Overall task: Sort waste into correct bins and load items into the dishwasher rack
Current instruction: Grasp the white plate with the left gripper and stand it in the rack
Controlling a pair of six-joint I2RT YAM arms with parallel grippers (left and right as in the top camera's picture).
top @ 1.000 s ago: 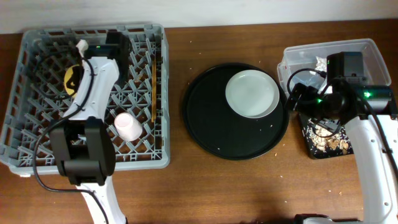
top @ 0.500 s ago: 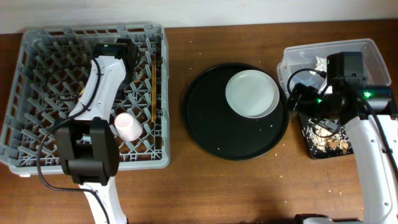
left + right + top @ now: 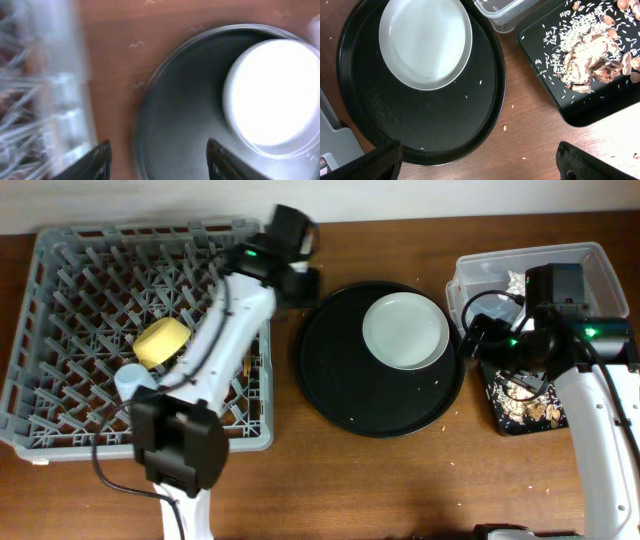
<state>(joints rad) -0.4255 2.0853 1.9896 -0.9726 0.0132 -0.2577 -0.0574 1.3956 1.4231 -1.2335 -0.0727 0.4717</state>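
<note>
My left gripper point(image 3: 302, 282) hangs open and empty between the grey dishwasher rack point(image 3: 60, 420) and the round black tray point(image 3: 350, 395). In the blurred left wrist view its fingertips point(image 3: 102, 159) straddle the tray's left rim point(image 3: 150, 100), with the white plate point(image 3: 272, 95) ahead to the right. The yellow bowl point(image 3: 162, 340) and the light-blue cup point(image 3: 130, 383) lie in the rack, and the chopsticks point(image 3: 247, 365) show partly beside my arm. The white plate point(image 3: 405, 330) rests on the round tray. My right gripper point(image 3: 482, 167) is wide open above the table beside the tray's rim point(image 3: 497, 100). The pink cup is hidden.
The clear tub point(image 3: 590, 260) at the far right holds a crumpled white tissue point(image 3: 515, 280). In front of it the black rectangular tray point(image 3: 500, 420) carries beige food bits point(image 3: 587, 55). Small crumbs point(image 3: 505, 127) dot the wood and the round tray.
My left arm swung right, out of the rack toward the round tray, and its jaws opened. The yellow bowl now lies free in the rack. The right arm has not moved.
</note>
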